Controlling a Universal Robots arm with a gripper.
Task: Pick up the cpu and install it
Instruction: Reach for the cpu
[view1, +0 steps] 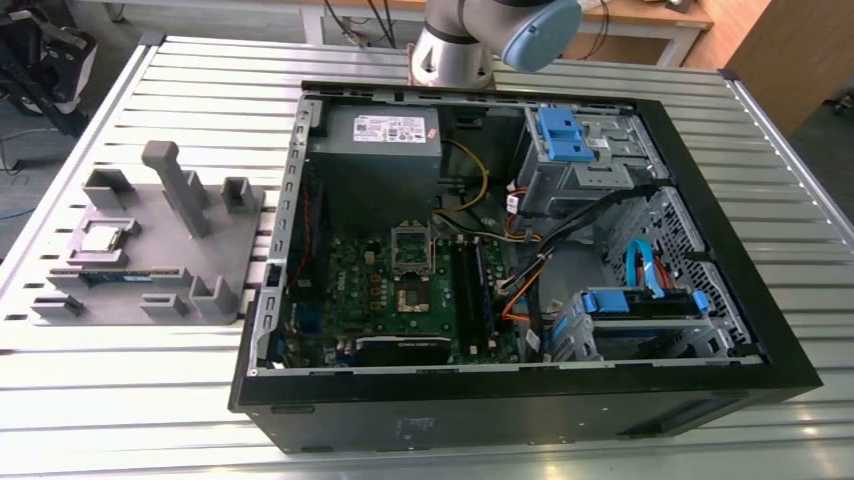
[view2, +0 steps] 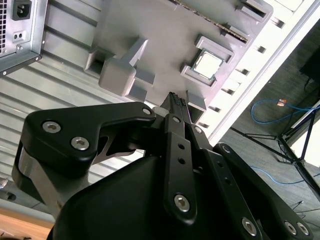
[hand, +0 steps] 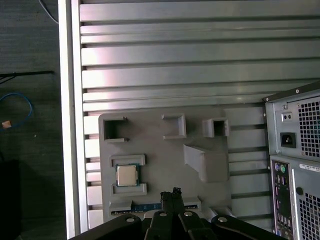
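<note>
The cpu (view1: 104, 237) is a small silvery square chip lying flat in a framed pocket of the grey holder plate (view1: 200, 255), on the exterior view's left, outside the computer case. It also shows in both wrist views: cpu (view2: 207, 65), cpu (hand: 126, 175). My gripper (hand: 173, 193) hangs well above the holder plate (hand: 165, 150), off to one side of the chip and not touching it. Its black fingers (view2: 175, 102) are pressed together with nothing between them. Inside the open case lies the green motherboard (view1: 354, 290) with its square socket (view1: 411, 296).
A long green memory stick (view1: 114, 275) lies in a slot of the holder plate beside the cpu. Grey posts (view1: 174, 185) stand up from the plate. The open case (view1: 747, 300) holds cables, drive cages and a power supply (view1: 384, 130). The slatted table ends at an edge (hand: 70, 125).
</note>
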